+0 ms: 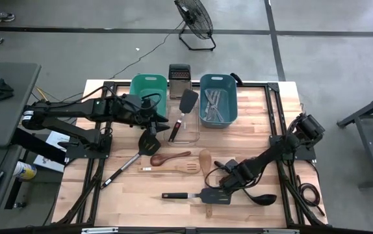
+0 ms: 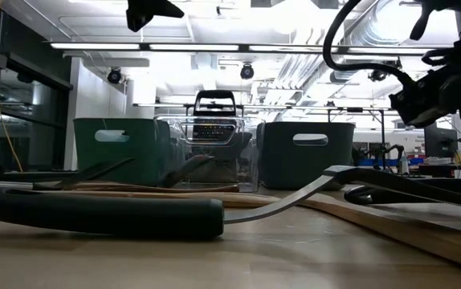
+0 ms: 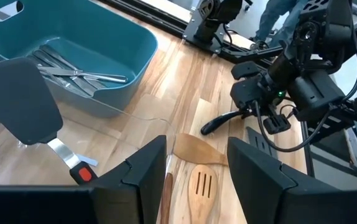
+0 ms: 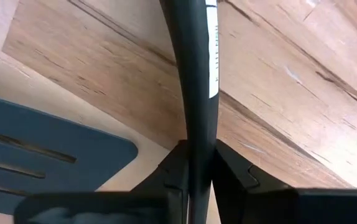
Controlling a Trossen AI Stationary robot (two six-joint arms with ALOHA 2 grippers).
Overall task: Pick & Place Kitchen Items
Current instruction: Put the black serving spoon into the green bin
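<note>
A black ladle (image 1: 262,198) lies on the wooden table at the near right, its handle (image 3: 219,122) running toward the middle. My right gripper (image 1: 228,180) points down over it and is shut on the handle. Just left of it lies a black slotted turner (image 1: 207,195). Wooden spatulas (image 1: 204,159) and a wooden spoon (image 1: 171,158) rest flat at the table's middle. My left gripper (image 3: 194,180) hangs open above the table's centre left, with nothing between its fingers. A black turner with a red-tipped handle (image 1: 186,103) leans in the clear tub. My right gripper pinches the ladle's black handle (image 4: 197,134) between its two fingers, on the half toward the free end, by the white label. The fingers (image 4: 233,168) come from above, pointing down, one on each side of the handle. I cannot tell whether the ladle is off the table.
At the far edge stand a teal tub (image 1: 149,88), a steel grater (image 1: 179,73) and a blue tub (image 1: 218,117) holding silver utensils. A clear tub (image 1: 188,133) stands before the grater. Another black turner (image 1: 149,142) lies centre left. Bare wood shows at the near left.
</note>
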